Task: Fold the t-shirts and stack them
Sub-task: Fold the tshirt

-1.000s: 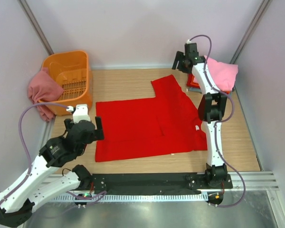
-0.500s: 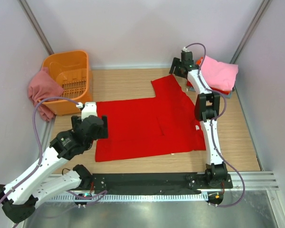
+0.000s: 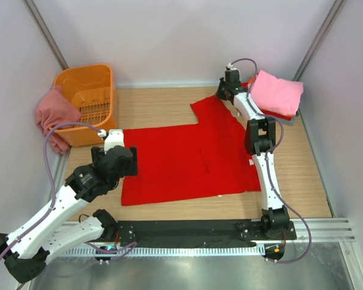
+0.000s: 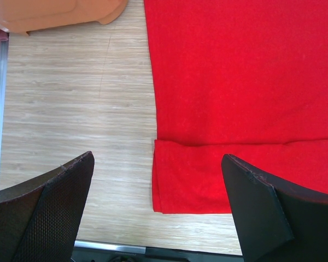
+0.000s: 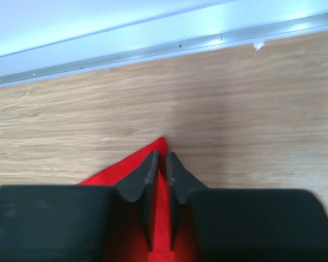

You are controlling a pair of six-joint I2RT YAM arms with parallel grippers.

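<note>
Wooden tabletop (image 3: 163, 103); limp red t-shirt (image 3: 181, 160), best gripped at corners: right pincer (image 5: 159, 156) nips its sleeve tip, left pincer (image 4: 157, 158) gapes empty.

Lab cell: plain walls (image 3: 181, 42), wooden table (image 3: 163, 106) (robot arms (image 3: 267, 175) bolted on).

Centre: bright red t-shirt (image 3: 187, 160), plain. Upper right: light pink t-shirt (image 3: 281, 90). Left edge: dusty rose t-shirt (image 3: 51, 115). Upper left: orange, slotted basket (image 3: 85, 90). The tabletop (image 3: 157, 106) is pale wood grain. The left arm (image 3: 54, 211) and right arm (image 3: 267, 175) are white with black joints; left pincer (image 4: 157, 158) and right pincer (image 5: 159, 155) black; cables (image 3: 47, 154) purple.
</note>
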